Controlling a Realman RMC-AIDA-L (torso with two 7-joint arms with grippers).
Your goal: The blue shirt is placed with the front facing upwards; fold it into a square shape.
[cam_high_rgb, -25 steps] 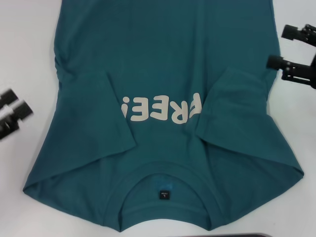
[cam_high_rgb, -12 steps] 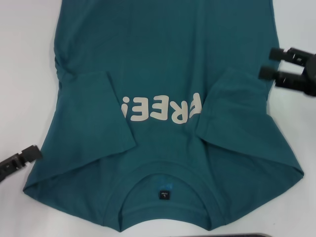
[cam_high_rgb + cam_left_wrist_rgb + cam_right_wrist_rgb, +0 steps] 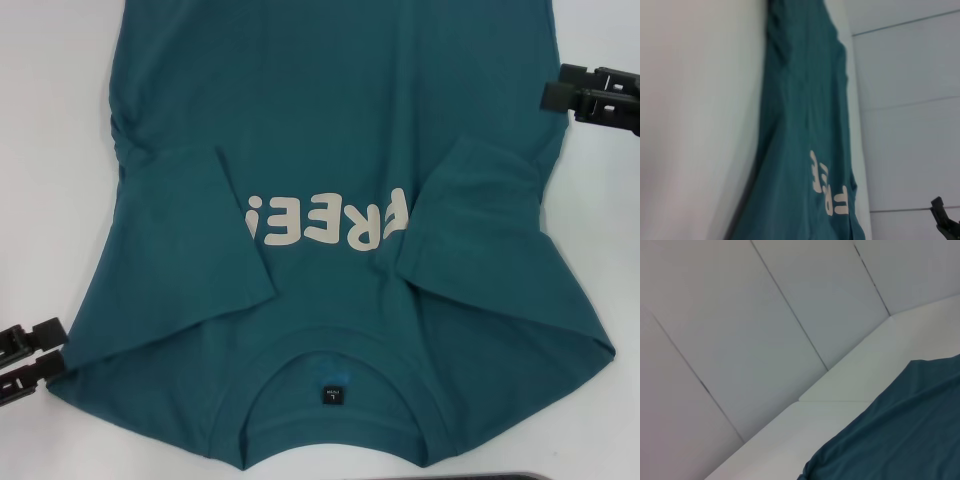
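- Blue shirt point(image 3: 330, 150) lies flat on the white desk point(image 3: 50, 120) between the two tools, front up, with its collar point(image 3: 335, 400) on the robot's side.
- Both short sleeves are already folded in onto the chest, one on each side of the "FREE!" letters point(image 3: 325, 218).
- Left tool point(image 3: 30, 357) sits low, just beside the shirt's shoulder corner, and is not touching its edge. Its two fingers are wide apart and hold nothing.
- Right tool point(image 3: 560, 85) is by the shirt's far side edge, well above the cloth. Its fingers are also apart and hold nothing.
- I think the step now is to get hold of the shirt's edge for the next fold.
- To do it well, each tool should slide low along the desk and pinch the edge of the cloth, with all layers inside.
- Both tools should lift together and evenly, so the sleeves stay tucked in and the fold comes out straight.
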